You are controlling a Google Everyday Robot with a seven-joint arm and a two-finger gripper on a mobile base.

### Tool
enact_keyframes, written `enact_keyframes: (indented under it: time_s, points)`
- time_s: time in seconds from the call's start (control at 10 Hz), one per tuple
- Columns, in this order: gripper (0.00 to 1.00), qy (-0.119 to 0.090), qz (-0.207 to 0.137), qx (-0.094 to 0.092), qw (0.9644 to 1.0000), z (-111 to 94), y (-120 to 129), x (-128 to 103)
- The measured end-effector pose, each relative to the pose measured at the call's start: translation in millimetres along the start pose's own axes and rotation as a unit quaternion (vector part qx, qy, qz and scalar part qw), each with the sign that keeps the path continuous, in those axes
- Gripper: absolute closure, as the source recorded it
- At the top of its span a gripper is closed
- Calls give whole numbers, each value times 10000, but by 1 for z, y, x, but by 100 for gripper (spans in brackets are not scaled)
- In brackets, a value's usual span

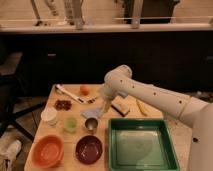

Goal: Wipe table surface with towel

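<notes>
Gripper [106, 108]: low over the middle of the wooden table [76, 109], pointing down, at the lower end of the white arm [150, 95]. Open or closed: cannot tell.

Towel [92, 113]: bluish-grey crumpled piece lying on the table, just left of the gripper tip and slightly nearer the camera. Contact between gripper and towel: cannot tell.

Metal cup [91, 124]: upright, directly in front of the towel, at its near edge.

Dark block with pale top [121, 107]: on the table just right of the gripper, set at an angle.

Banana [142, 108]: farther right, near the right edge of the table, apart from the block.

Orange fruit [84, 89]: toward the back of the table, behind and left of the gripper.

White long-handled utensil [67, 93]: lying diagonally at back left, its near end close to the fruit.

Dark red food pile [63, 104]: left of the towel, in front of the utensil.

White round container [49, 115] and green cup [70, 124]: side by side on the left, container nearer the edge.

Orange bowl [47, 151] and dark red bowl [89, 149]: front row, left and centre, apart from each other.

Green tray [142, 165]: front right corner, beside the dark red bowl, in front of block and banana.

Arm routing: in from the right edge, bent above the back of the table, then down to the gripper.
</notes>
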Motion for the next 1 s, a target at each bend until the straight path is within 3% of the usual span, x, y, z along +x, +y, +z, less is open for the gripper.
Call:
enact_keyframes:
  time_s: [0.3, 0.6, 0.8, 1.0]
  points:
    - [20, -136, -47, -145, 9998, 26, -5, -13]
    - [20, -442, -149, -368, 9982, 35, -7, -15]
    - [20, -451, -162, -368, 9982, 36, -8, -16]
    - [20, -509, -67, -240, 9984, 35, -7, -13]
